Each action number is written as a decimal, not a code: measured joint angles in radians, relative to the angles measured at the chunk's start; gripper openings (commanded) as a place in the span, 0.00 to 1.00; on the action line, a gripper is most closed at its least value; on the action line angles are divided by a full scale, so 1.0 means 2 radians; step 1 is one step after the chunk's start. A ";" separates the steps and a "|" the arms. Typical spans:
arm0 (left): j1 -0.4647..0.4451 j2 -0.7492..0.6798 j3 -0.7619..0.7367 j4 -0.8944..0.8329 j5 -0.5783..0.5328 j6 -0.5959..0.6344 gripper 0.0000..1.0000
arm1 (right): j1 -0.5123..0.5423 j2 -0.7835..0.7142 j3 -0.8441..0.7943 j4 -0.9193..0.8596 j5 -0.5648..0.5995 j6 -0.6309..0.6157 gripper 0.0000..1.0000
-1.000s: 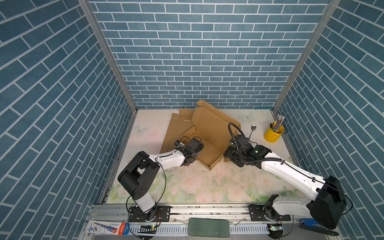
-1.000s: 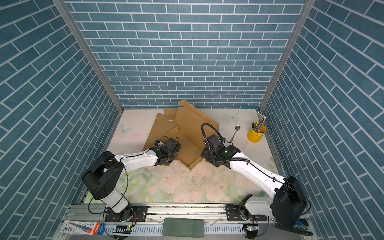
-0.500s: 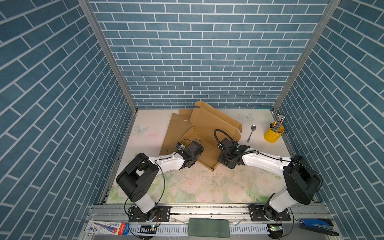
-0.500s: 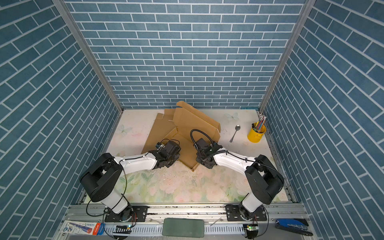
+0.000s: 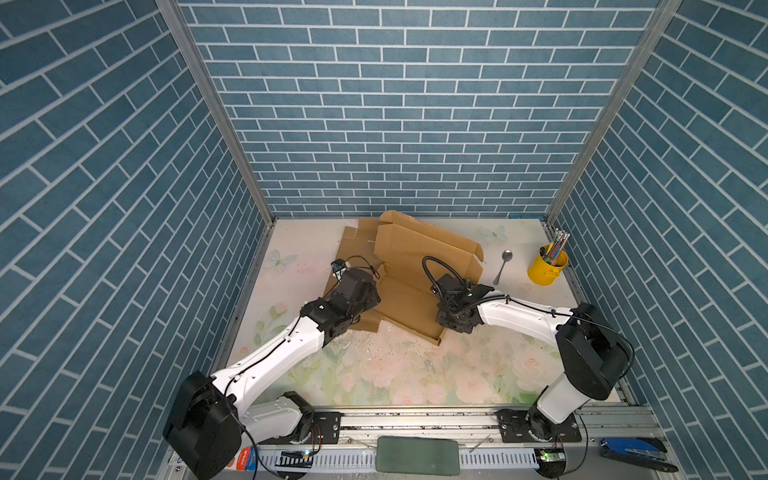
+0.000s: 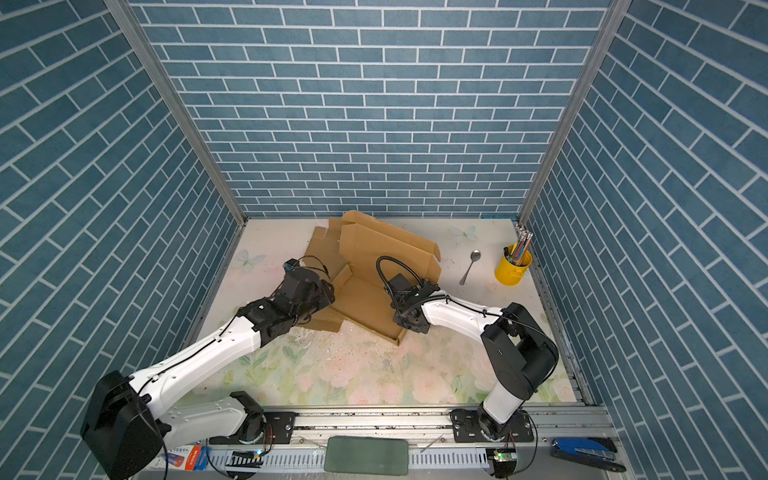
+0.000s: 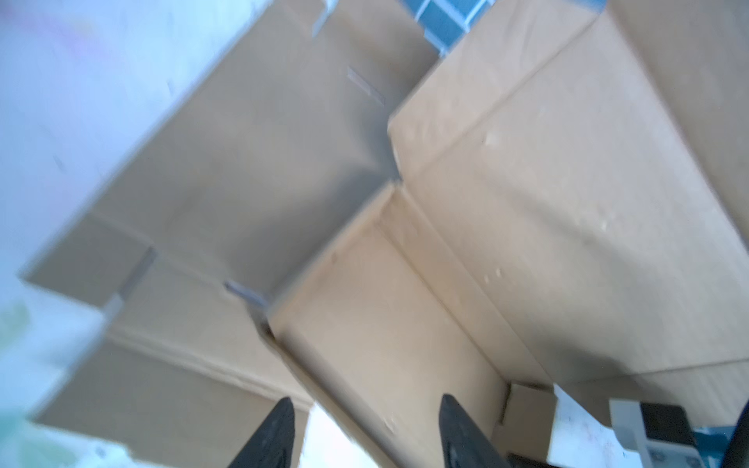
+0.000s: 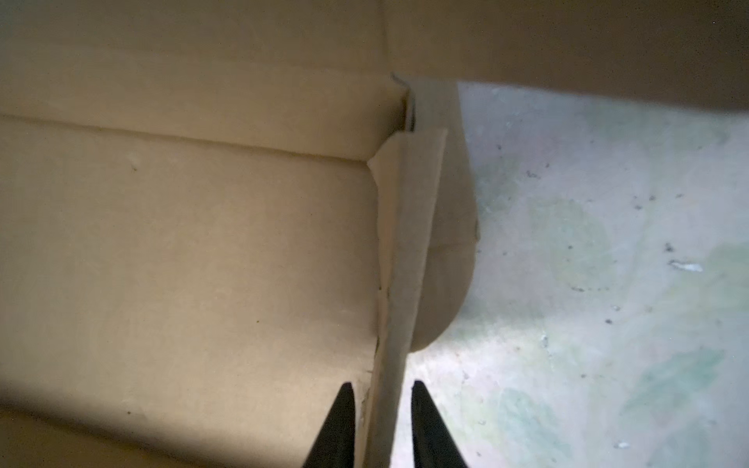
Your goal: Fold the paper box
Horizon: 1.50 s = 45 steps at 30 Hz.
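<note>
The brown paper box [image 5: 415, 257] [image 6: 374, 253] lies half folded at the back middle of the table, with its big back panel standing up. My left gripper [image 5: 365, 291] [image 7: 364, 403] is at the box's left side and open. Its fingertips are well above the box, with nothing between them. My right gripper [image 5: 446, 322] [image 8: 381, 387] points down at the near right corner. Its jaws stand narrowly open astride the right side wall [image 8: 395, 324], with a sliver of gap on each side. A rounded tab [image 8: 446, 263] lies outside that wall.
A yellow cup of pens [image 5: 547, 266] stands at the back right, with a spoon [image 5: 503, 266] on the table beside it. Flat box panels [image 7: 243, 162] spread out to the left. Crumbs dot the floral mat [image 5: 395, 365] in front.
My left gripper has opened and let go of the side flap. My right gripper has moved down onto the box's right wall, and its jaws have narrowed around it.
</note>
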 measured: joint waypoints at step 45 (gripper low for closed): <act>-0.003 0.330 0.164 -0.094 -0.011 0.286 0.00 | -0.023 0.031 0.024 -0.052 0.006 -0.141 0.00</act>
